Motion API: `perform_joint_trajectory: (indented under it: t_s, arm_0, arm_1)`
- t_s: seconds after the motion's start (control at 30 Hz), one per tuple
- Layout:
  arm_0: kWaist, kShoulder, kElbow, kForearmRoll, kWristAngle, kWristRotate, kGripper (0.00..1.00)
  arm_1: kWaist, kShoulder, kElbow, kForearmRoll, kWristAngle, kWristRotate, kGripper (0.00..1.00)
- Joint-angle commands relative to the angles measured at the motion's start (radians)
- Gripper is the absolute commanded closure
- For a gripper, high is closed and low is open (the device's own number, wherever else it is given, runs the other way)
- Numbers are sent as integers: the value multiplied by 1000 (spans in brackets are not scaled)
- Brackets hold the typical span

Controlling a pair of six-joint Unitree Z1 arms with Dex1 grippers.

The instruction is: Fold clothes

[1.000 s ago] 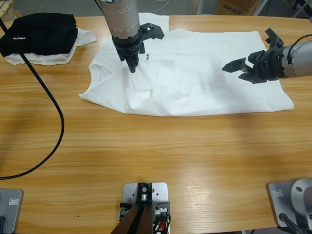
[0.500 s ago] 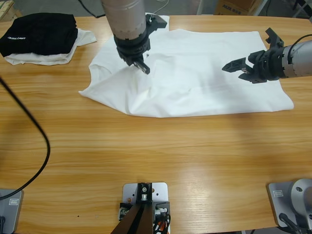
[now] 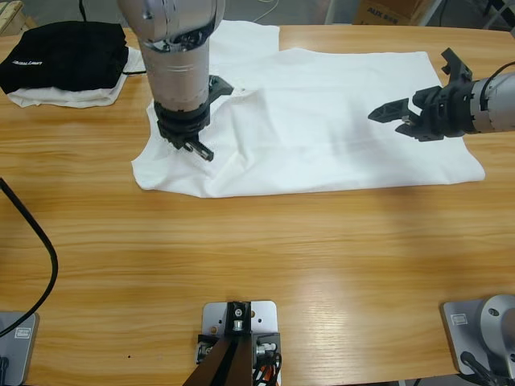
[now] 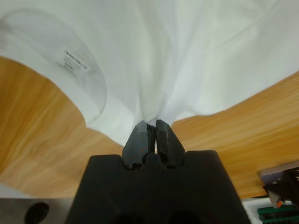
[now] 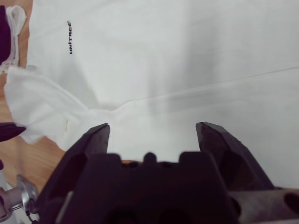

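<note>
The white T-shirt (image 3: pixel 338 121) lies spread across the far half of the table, its left part bunched. My left gripper (image 3: pixel 197 149) comes down from the top and is shut on a pinch of the shirt's cloth (image 4: pixel 187 46) near its front left edge. The neck label (image 4: pixel 74 59) shows inside the collar in the left wrist view. My right gripper (image 3: pixel 394 112) reaches in from the right and hovers open over the shirt's right half, holding nothing. Beyond its jaws the right wrist view shows the shirt (image 5: pixel 187 56) and the dark "UNITREE" print (image 5: pixel 69 37).
A folded black garment (image 3: pixel 68 52) with white lettering rests on a smaller white garment (image 3: pixel 72 98) at the far left corner. A black cable (image 3: pixel 44 249) loops over the table's left side. Bare wood (image 3: pixel 282 257) fills the near half.
My left gripper has moved toward the near left, dragging the pinched cloth with it and pulling the shirt's left part over. The right gripper has stayed open in place.
</note>
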Motion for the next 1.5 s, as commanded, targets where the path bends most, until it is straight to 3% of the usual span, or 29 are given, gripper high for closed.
perform_joint_trajectory:
  t_s: [0.03,0.1,0.13,0.2,0.23,0.27,0.43,0.53,0.6,0.7,0.8,0.9,1.07,1.4,1.43,1.47,1.5]
  arm_0:
    - [7,-27,30,150,10,-28,1000]
    - [7,-17,27,150,8,-31,1000]
    - [8,-14,26,150,9,-31,953]
    - [9,-16,19,150,16,-29,315]
    - [8,-16,11,150,18,-23,62]
    - [7,-18,10,150,45,-10,8]
    - [9,-48,-42,150,295,4,0]
    - [7,-45,-149,149,309,34,0]
    - [7,-48,-147,149,299,45,0]
    - [16,-45,-132,147,151,150,10]
    - [97,-35,-150,145,-86,222,86]
    - [159,23,-216,142,-204,277,87]
    - [185,117,-319,143,-222,309,91]
    - [177,204,-301,145,-294,372,103]
    - [177,214,-310,145,-294,372,117]
    - [177,223,-318,145,-294,370,223]
    - [177,231,-322,145,-298,370,410]
  arm_1:
    - [11,8,31,-28,16,-11,248]
    - [12,8,33,-30,16,-11,246]
    - [12,9,33,-30,16,-11,247]
    - [13,9,33,-32,17,-11,248]
    - [13,9,33,-34,18,-11,247]
    - [14,9,33,-35,18,-11,248]
    - [18,8,35,-36,19,-10,248]
    - [24,9,36,-39,19,-9,248]
    - [24,10,36,-46,19,-5,248]
    - [26,24,36,-57,21,-2,248]
    - [33,26,37,-58,20,-1,246]
    - [33,22,48,-58,16,-1,244]
    - [33,28,58,-68,15,-1,243]
    - [33,58,56,-81,22,-1,243]
    - [33,58,57,-81,23,-2,243]
    - [33,58,58,-81,23,-3,243]
    - [32,59,60,-81,24,-4,243]
